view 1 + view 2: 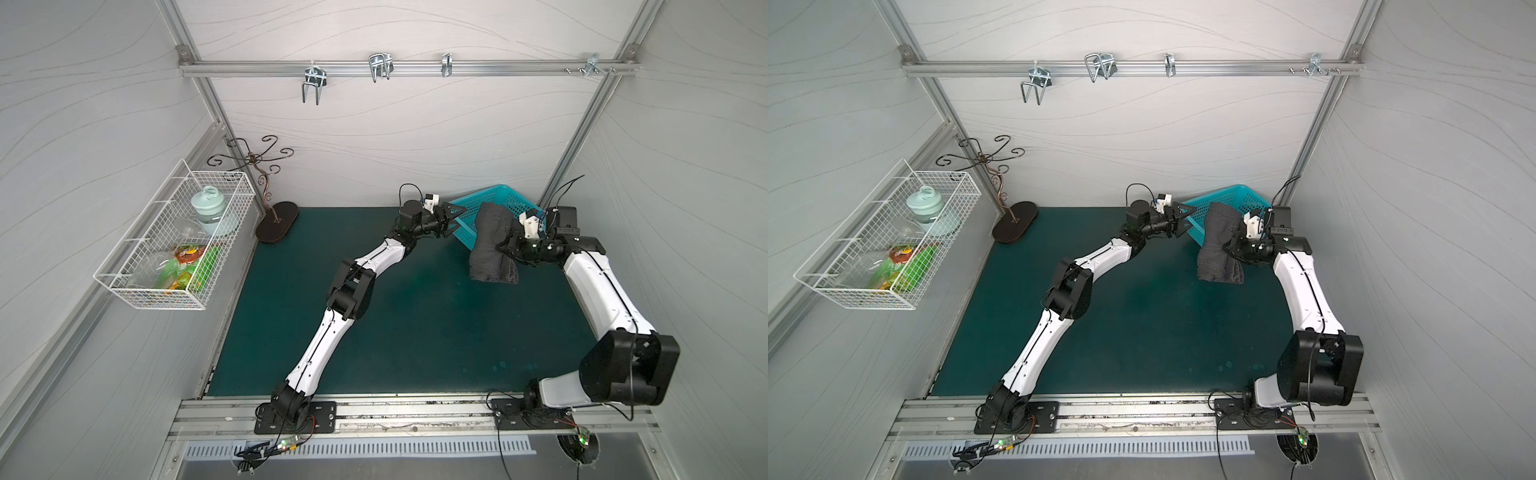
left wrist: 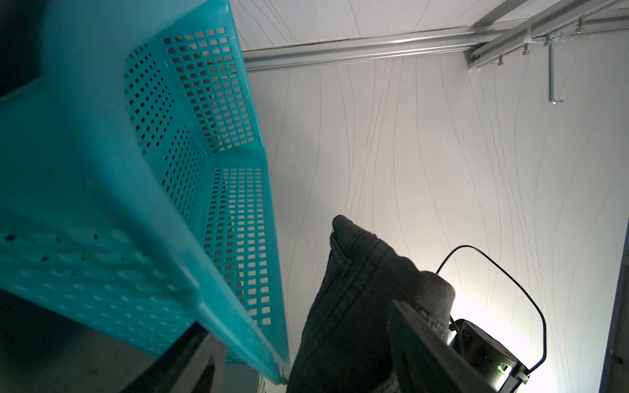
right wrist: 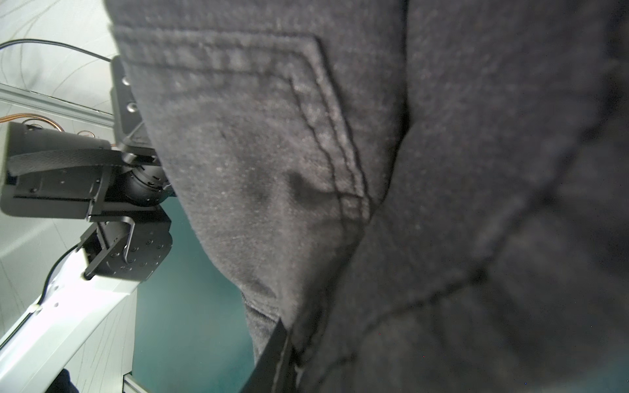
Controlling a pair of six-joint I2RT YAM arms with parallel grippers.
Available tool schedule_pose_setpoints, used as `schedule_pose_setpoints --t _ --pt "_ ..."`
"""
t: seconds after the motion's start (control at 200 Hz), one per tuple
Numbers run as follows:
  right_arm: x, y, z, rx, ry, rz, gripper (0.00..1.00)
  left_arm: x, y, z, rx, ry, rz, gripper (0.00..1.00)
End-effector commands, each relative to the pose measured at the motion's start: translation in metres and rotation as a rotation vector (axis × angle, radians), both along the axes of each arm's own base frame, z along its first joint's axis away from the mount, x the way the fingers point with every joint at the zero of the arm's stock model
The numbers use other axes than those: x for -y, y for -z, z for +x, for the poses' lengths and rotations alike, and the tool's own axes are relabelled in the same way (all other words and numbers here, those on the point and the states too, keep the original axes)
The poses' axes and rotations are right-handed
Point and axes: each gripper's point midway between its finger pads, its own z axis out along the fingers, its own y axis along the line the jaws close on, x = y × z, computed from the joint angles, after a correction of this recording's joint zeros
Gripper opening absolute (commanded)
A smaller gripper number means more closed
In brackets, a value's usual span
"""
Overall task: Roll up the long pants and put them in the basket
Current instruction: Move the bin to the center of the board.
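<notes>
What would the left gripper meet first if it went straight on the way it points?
Most likely the teal basket: the left gripper, jaws open, sits at its near wall. The rolled long pants hang beyond, though depth is unclear.

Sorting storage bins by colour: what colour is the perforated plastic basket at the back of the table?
The basket is teal, and this shows clearest in the left wrist view.

Basket (image 1: 473,208) at the counter's (image 1: 415,332) far right corner; rolled pants (image 1: 490,253) just before it, between left tool (image 1: 457,223) and right tool (image 1: 505,247).
</notes>
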Motion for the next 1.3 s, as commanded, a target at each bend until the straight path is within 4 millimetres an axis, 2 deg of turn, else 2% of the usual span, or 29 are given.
schedule_pose_setpoints --t 0.0,0.2,0.235,0.4,0.445,0.49,0.6,0.855,0.935,1.02,1.081,1.141,1.181,1.296 --pt "-0.001 -0.039 0.008 0.134 -0.007 0.017 0.0 0.001 0.011 0.003 0.016 0.017 0.004 0.78" --pt "0.005 -0.045 0.009 0.144 0.004 0.01 0.0 0.008 0.023 -0.002 0.007 0.034 0.053 0.81" --pt "0.005 -0.045 0.009 0.141 0.004 0.013 0.0 0.008 0.032 -0.002 -0.022 0.035 0.079 0.81" --pt "0.008 -0.042 0.009 0.134 0.007 0.017 0.0 0.012 0.041 -0.002 -0.038 0.038 0.096 0.8" --pt "0.008 -0.041 0.009 0.13 0.002 0.02 0.0 0.013 0.044 -0.002 -0.047 0.034 0.099 0.73" --pt "0.009 -0.039 0.009 0.123 0.004 0.019 0.0 0.013 0.047 -0.001 -0.056 0.027 0.097 0.59" --pt "0.008 -0.036 0.009 0.117 -0.005 0.024 0.0 0.013 0.053 0.002 -0.089 0.017 0.088 0.0" --pt "0.008 -0.05 0.014 0.152 -0.01 0.025 0.0 0.008 0.063 -0.007 -0.147 0.049 0.084 0.0" --pt "0.007 -0.055 0.017 0.166 -0.016 0.033 0.0 0.001 0.066 -0.023 -0.178 0.098 0.099 0.0" --pt "0.005 -0.058 0.022 0.175 -0.023 0.046 0.0 -0.017 0.07 -0.049 -0.204 0.153 0.142 0.0" --pt "0.004 -0.057 0.025 0.176 -0.026 0.051 0.0 -0.034 0.073 -0.07 -0.221 0.195 0.186 0.0" --pt "0.002 -0.056 0.027 0.172 -0.039 0.058 0.0 -0.054 0.09 -0.098 -0.267 0.241 0.244 0.0" --pt "-0.001 -0.054 0.028 0.169 -0.053 0.061 0.0 -0.066 0.092 -0.114 -0.286 0.27 0.274 0.0" --pt "-0.02 -0.04 0.027 0.133 -0.126 0.039 0.0 -0.094 0.1 -0.156 -0.343 0.355 0.336 0.0"
